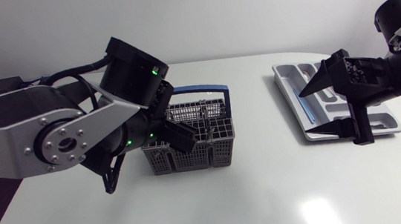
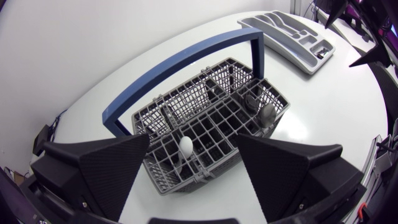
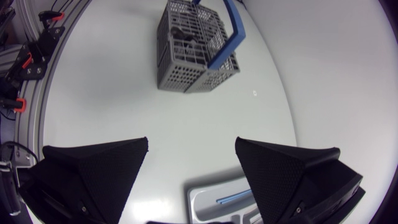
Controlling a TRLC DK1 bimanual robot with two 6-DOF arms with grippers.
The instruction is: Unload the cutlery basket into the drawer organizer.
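The grey cutlery basket (image 1: 189, 147) with a blue handle (image 1: 198, 91) stands mid-table. My left gripper (image 1: 182, 135) hovers over its left part. In the left wrist view the left gripper (image 2: 193, 140) is open above the basket (image 2: 211, 106), holding nothing. A white cutlery end (image 2: 185, 146) and a dark one (image 2: 267, 113) stick up from its cells. The grey drawer organizer (image 1: 287, 80) lies at the right. My right gripper (image 1: 307, 114) is open above it. A blue-handled piece (image 3: 233, 198) lies in the organizer (image 3: 205, 202), under the empty right gripper (image 3: 191, 146).
Bare white tabletop stretches between the basket (image 3: 196, 46) and the organizer (image 2: 289, 34), and along the front edge. My left arm's bulky links cover the table left of the basket.
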